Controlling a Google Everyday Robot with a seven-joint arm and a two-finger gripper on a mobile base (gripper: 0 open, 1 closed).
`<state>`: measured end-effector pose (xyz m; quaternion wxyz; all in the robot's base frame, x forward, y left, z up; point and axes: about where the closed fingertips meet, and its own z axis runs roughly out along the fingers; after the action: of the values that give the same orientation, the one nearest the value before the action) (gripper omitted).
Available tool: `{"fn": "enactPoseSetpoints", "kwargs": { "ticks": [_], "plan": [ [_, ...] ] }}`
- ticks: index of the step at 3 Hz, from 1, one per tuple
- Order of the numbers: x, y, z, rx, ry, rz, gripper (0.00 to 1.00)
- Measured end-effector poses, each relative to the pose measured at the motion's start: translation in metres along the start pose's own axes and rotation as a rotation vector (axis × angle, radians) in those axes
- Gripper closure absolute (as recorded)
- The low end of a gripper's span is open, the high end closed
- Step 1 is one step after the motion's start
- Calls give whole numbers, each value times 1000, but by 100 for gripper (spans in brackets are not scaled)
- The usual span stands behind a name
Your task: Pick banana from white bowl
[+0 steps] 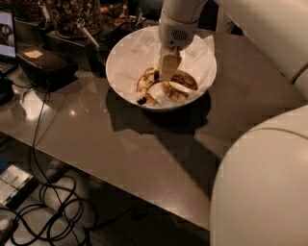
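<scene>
Soft, bruisable bananas inside the white bowl; your end effector sits among the fruit, grip state unclear. Pinch mid-body, gently.

Arm: glossy white shells; beige gripper (wrist w/ grille) over white bowl.

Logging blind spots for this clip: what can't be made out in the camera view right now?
The gripper, low in the white bowl: contact with the bananas hidden by its own body.
Glass jars: tops cut off by the upper edge.
The table: right part hidden behind the robot arm.
</scene>
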<state>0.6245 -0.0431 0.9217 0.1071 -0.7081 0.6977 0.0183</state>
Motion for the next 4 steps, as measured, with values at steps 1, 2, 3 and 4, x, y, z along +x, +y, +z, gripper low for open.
{"fn": "enactPoseSetpoints", "kwargs": {
  "ticks": [1,2,3,4],
  "plan": [
    [-1,-1,-6,22,-6,-1,100],
    [-1,0,-6,22,-6,-2,100],
    [-16,20,-25,39,-23,-43,100],
    [-43,54,-53,72,-54,-139,100]
  ]
}}
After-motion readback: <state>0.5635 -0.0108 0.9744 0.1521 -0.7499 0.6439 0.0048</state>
